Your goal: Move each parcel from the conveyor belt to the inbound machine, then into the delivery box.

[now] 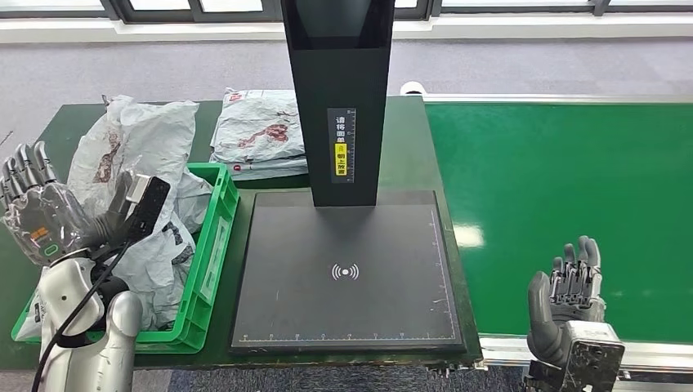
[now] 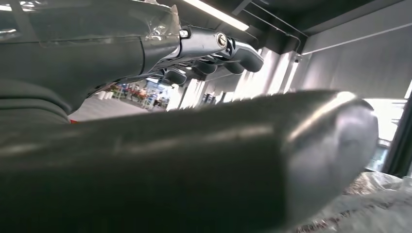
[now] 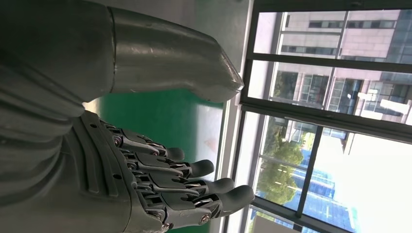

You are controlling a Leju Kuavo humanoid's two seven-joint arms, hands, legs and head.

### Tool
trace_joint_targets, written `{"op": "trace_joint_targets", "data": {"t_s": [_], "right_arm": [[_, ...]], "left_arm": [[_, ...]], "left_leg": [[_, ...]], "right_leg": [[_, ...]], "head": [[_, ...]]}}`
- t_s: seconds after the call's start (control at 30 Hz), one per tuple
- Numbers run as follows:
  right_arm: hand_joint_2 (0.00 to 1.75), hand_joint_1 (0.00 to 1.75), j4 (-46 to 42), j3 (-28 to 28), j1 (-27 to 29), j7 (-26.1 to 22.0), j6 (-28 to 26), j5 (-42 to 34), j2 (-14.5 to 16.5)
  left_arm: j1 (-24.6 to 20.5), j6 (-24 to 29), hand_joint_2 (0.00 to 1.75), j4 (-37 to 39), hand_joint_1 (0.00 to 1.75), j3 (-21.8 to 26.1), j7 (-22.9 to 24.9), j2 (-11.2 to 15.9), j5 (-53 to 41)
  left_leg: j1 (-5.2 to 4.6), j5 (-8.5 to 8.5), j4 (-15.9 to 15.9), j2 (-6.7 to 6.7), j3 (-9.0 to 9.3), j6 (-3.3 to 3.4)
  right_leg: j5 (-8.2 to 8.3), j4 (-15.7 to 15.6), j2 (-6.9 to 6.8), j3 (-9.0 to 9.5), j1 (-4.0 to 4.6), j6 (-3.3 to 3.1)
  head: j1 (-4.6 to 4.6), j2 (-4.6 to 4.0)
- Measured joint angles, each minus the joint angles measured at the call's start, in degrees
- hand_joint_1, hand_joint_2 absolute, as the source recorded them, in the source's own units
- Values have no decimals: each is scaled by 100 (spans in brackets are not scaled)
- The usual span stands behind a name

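**Both hands empty, parcels at the crate and behind it**

While the left hand [image 1: 37,208] is raised over the left end of the green crate [image 1: 214,245], its fingers are spread apart and it grips nothing. The left wrist view is mostly taken up by its thick thumb [image 2: 194,160] in blur, with the darker fingers [image 2: 233,53] stretched out beyond it and a strip of crinkled parcel wrap [image 2: 369,204] at one corner. The crate sits on the dark green table [image 1: 409,139], its right wall just beside the scanner plate [image 1: 347,273]. It holds grey plastic parcels [image 1: 139,163] piled loosely above its rim; how many lie there is hard to tell, since the arm and wrist camera cover part of the heap. Behind the crate, another parcel [image 1: 261,135] with red marks lies flat on the table, its right edge hidden by the black scanner post [image 1: 339,98]. The post rises from the back of the plate and is cut off by the top of the picture. The plate's surface is bare, with a small white signal mark [image 1: 346,271] near its middle. To the right, the green belt [image 1: 564,204] runs along the plate's edge, and its visible stretch is open. The right hand [image 1: 568,298] is held up at the belt's near edge, palm turned inward, fingers [image 3: 194,187] extended and slightly apart, holding nothing.
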Motion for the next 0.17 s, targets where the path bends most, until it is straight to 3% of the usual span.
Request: {"op": "trace_joint_targets", "data": {"t_s": [0.17], "right_arm": [[175,0,1,0,-1,27,-55,-31,-19]], "left_arm": [[64,92,0,-5,0,234,24,26,0]], "left_leg": [[1,0,0,0,-1,0]], "right_leg": [[0,0,0,0,1,0]], "head": [[1,-1]]}}
